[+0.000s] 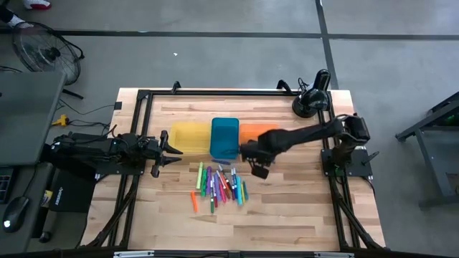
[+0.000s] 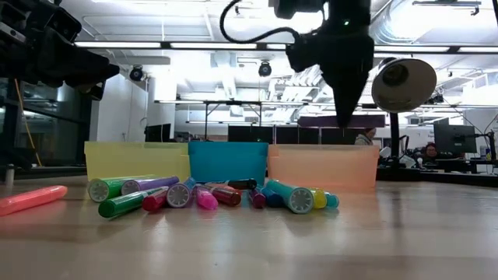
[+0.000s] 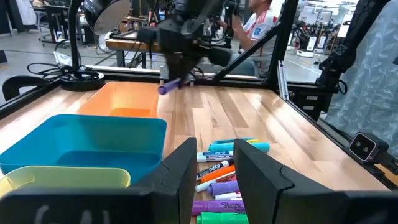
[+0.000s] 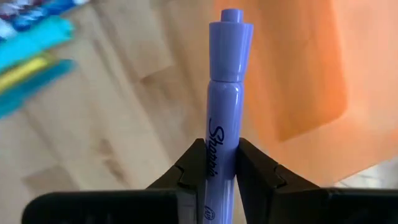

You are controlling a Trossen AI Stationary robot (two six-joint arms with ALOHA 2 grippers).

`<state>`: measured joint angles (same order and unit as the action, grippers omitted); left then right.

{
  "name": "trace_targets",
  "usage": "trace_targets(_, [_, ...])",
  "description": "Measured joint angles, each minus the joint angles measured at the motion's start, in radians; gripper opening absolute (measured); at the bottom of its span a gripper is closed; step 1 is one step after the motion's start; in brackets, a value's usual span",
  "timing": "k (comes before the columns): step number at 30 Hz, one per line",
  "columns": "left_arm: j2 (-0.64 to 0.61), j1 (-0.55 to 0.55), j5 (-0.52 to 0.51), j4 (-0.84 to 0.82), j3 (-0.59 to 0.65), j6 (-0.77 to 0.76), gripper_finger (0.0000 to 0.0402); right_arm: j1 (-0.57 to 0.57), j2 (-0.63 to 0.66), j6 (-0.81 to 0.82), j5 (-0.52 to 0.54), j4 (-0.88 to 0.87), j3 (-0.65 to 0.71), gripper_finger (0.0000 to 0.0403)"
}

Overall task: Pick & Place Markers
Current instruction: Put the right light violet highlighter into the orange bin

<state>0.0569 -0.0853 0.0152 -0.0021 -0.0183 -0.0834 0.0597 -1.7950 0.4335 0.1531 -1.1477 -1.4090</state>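
Several markers (image 1: 219, 185) in mixed colours lie in a loose pile on the wooden table, in front of a yellow tray (image 1: 188, 136), a blue tray (image 1: 224, 136) and an orange tray (image 1: 252, 130). My right gripper (image 1: 256, 166) hangs above the table between the pile and the orange tray, shut on a purple marker (image 4: 222, 93). The same purple marker (image 3: 169, 87) shows under its fingers in the left wrist view. My left gripper (image 3: 214, 180) waits open at the table's left, beside the yellow tray, with nothing between its fingers. My right gripper pinches the purple marker's barrel (image 4: 219, 149), at its printed label, between the two fingers. The fingers (image 4: 258, 165) point down from above and lie across the marker. The marker is lifted clear of the table, about level, and its capped end (image 4: 231, 28) sticks out past the fingers.
A black desk lamp (image 1: 312, 100) stands at the table's far right corner. A black frame rail (image 1: 215, 92) runs round the table's edges. Bare wood (image 1: 287, 208) lies near the front edge and right of the pile.
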Motion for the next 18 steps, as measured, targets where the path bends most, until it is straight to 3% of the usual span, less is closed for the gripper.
trace_targets(11, [0.0,0.0,0.0,0.0,0.0,0.0,0.0104,-0.198,0.0,-0.35,0.075,0.033,-0.001,0.0061])
trace_targets(18, [0.0,0.0,0.0,0.0,0.0,0.0,0.0104,-0.284,0.0,-0.534,0.069,0.118,-0.002,0.0062])
